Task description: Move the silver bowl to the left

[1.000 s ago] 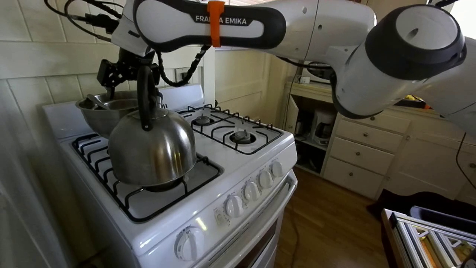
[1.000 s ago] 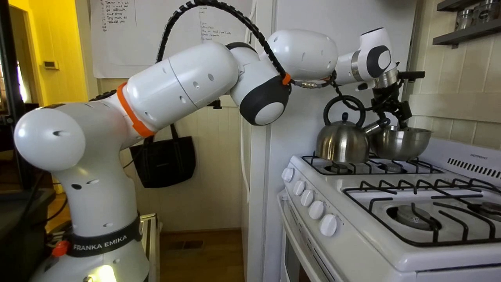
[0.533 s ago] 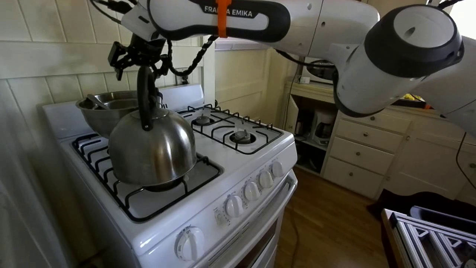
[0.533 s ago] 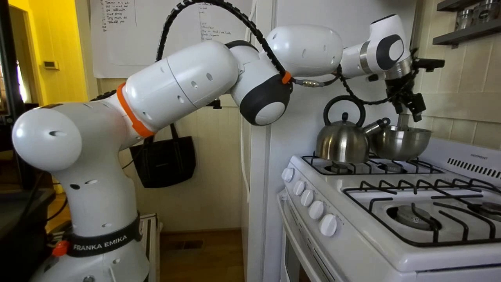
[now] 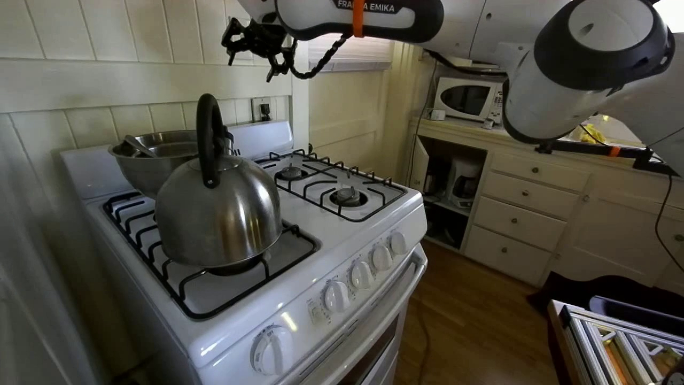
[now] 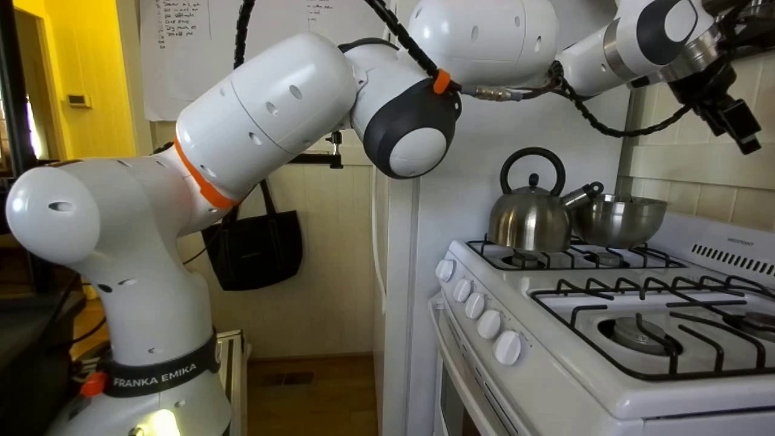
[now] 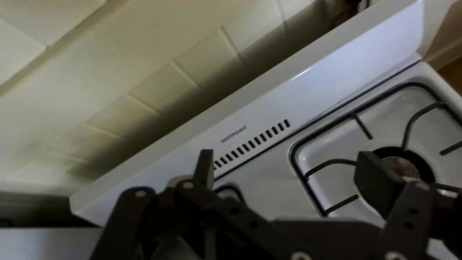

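The silver bowl [image 5: 140, 170] sits at the back of the stove behind the kettle, and it also shows in an exterior view [image 6: 626, 223]. It is upright, with a grey utensil handle [image 5: 140, 145] leaning over its rim. My gripper [image 5: 250, 68] is open and empty, high above the stove near the back wall, apart from the bowl and to its right. It also shows at the upper right in an exterior view [image 6: 735, 127]. In the wrist view the two fingers [image 7: 288, 171] stand wide apart with only the stove top between them. I cannot make out the bowl there.
A large steel kettle [image 5: 222, 219] with a tall black handle stands in front of the bowl, its spout [image 6: 581, 195] pointing at the bowl. Black grates [image 5: 342, 182] cover the burners. The stove's back panel [image 7: 317, 86] and the wall [image 5: 160, 80] stand behind.
My gripper has risen from the bowl, up and away to the right in both exterior views. The bowl and the kettle have not moved.
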Available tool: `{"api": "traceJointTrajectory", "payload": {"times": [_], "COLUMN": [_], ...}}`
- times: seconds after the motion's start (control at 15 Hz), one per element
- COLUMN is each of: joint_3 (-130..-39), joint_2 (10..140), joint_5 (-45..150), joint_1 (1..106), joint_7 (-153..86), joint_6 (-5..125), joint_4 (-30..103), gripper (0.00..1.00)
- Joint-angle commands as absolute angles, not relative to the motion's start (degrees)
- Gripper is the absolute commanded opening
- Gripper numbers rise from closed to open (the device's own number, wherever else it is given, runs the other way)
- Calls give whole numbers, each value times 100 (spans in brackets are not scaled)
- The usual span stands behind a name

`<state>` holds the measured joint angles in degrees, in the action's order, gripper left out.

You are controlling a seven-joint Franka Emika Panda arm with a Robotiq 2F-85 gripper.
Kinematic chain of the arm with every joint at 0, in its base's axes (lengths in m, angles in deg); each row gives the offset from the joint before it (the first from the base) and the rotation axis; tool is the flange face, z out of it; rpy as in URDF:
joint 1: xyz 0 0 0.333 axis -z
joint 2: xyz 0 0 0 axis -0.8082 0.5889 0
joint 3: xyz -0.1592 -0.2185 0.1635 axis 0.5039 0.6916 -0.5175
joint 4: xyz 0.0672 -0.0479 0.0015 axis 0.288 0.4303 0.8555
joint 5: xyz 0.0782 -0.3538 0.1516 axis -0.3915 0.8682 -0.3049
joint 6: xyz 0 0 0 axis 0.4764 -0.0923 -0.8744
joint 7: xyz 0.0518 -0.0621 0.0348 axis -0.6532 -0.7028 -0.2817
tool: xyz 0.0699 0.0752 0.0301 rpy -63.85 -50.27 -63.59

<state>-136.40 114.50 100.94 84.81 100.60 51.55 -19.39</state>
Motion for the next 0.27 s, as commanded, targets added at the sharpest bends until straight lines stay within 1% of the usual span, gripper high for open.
{"api": "traceJointTrajectory", "payload": {"times": [0.0,0.07,0.13,0.2], "joint_3": [-13236,-13161,-13336,-13314], "joint_2": [10904,10781,11182,11142], "joint_5": [10458,10502,10304,10315], "joint_1": [8919,9031,8760,8812], "joint_7": [8728,8398,9109,9023], "joint_6": [5234,5239,5160,5160], "joint_4": [-1132,-939,-1633,-1579], "gripper": [100,100,100,100]}}
